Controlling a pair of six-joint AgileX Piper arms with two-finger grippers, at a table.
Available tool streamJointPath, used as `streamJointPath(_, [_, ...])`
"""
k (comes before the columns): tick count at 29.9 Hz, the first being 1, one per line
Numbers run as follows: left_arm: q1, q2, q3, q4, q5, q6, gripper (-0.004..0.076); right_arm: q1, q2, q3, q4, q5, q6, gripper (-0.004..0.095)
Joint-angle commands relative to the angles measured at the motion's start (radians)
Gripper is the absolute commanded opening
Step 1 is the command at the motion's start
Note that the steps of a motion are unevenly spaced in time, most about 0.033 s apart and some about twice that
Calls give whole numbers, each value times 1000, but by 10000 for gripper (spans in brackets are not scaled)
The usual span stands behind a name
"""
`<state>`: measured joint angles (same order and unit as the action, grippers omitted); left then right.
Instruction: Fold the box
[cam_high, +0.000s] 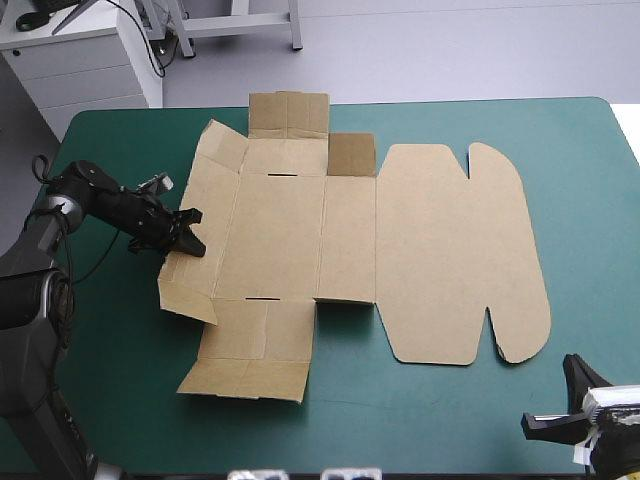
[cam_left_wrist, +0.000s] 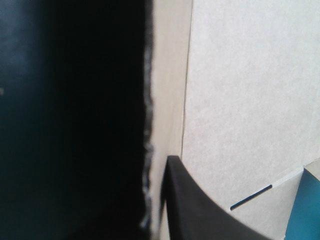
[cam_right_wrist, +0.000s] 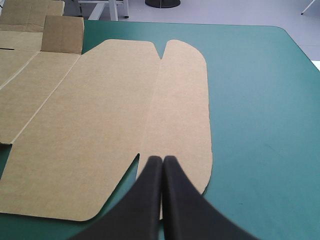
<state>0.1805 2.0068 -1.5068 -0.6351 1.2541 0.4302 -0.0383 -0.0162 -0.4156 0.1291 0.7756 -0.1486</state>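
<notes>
The brown box (cam_high: 330, 240) lies as a cut sheet, mostly flat, on the teal-green cover. Its rounded lid panel (cam_high: 460, 250) points to the table's right. One small flap (cam_high: 350, 155) at the far side stands up. My left gripper (cam_high: 188, 232) is at the sheet's left wall flap (cam_high: 185, 275), which tilts up a little. Close up, the board's edge (cam_left_wrist: 165, 100) runs between the black fingers, so the left gripper (cam_left_wrist: 157, 167) is shut on the box. My right gripper (cam_high: 550, 400) hangs near the table's front right corner. The right gripper (cam_right_wrist: 162, 160) is shut and empty above the bare cover.
Bare teal-green cover (cam_high: 590, 200) stretches right of the lid and along the front edge (cam_high: 420, 420). A white cabinet (cam_high: 80, 60) stands beyond the far left corner.
</notes>
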Motion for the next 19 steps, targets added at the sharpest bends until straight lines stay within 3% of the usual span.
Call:
streamJointPath(1, [6, -45, -42, 120, 42, -12, -2, -3, -18, -34, 1, -74, -8, -19])
streamJointPath(4, [3, -87, -65, 214, 42, 46, -4, -3, -18, -34, 5, -89, -8, -19])
streamJointPath(11, [-14, -214, -179, 286, 38, 170, -8, -3, -18, -34, 19, -253, -8, -19])
streamJointPath(19, [-239, -296, -289, 577, 34, 364, -8, -3, -18, -34, 45, -223, -8, -19])
